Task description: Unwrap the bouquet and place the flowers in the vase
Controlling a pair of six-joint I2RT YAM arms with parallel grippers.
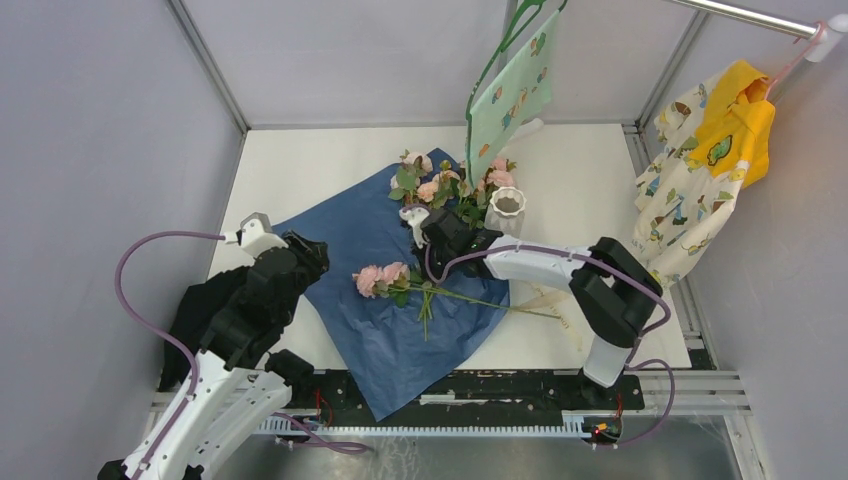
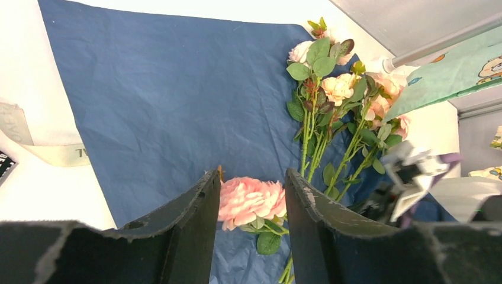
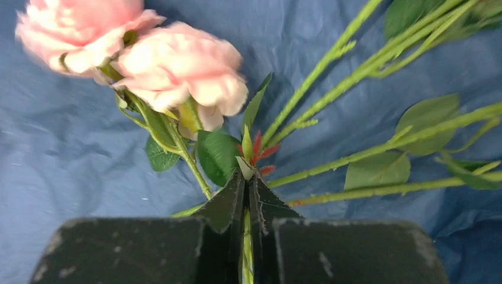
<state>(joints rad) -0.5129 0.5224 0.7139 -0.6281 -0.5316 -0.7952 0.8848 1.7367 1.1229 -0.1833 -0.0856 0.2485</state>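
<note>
The left gripper (image 2: 251, 177) hangs half spread, holding nothing, above the blue paper (image 1: 350, 230). Farther in, the right gripper (image 3: 248, 180) pinches one thin stem (image 3: 247, 248) of the flowers (image 1: 440, 190) lying on that paper. Lifted, it could slip out or drag its neighbours. The vase (image 1: 507, 212), far right just beside them, looks empty.
</note>
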